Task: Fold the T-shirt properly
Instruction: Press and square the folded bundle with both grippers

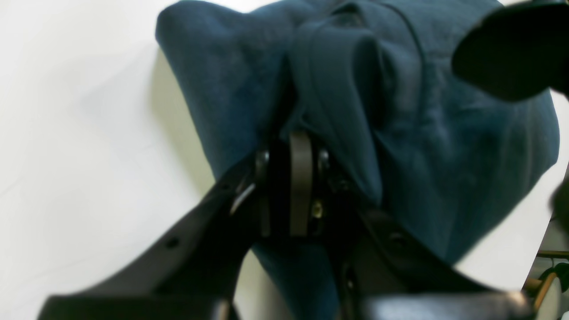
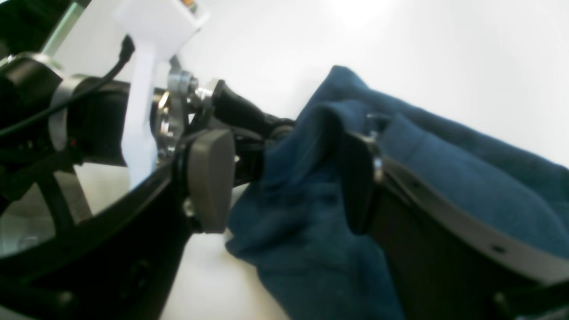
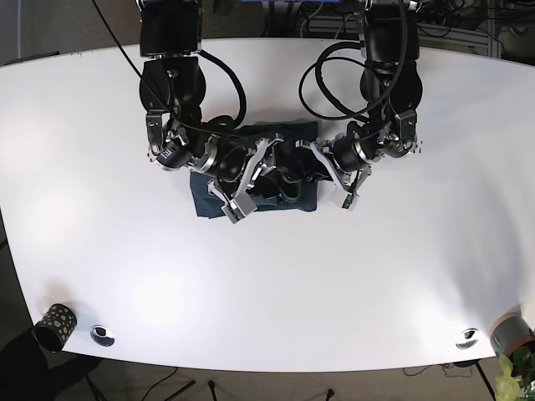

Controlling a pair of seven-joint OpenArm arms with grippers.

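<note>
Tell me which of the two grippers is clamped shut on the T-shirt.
The left gripper: its pads are pinched together on a bunch of the T-shirt. The right gripper stands open, nothing between its pads.

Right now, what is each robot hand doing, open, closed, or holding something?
Left hand: closed on a bunched fold of the blue T-shirt.
Right hand: open, its fingers above the T-shirt, not yet pinching it.
</note>
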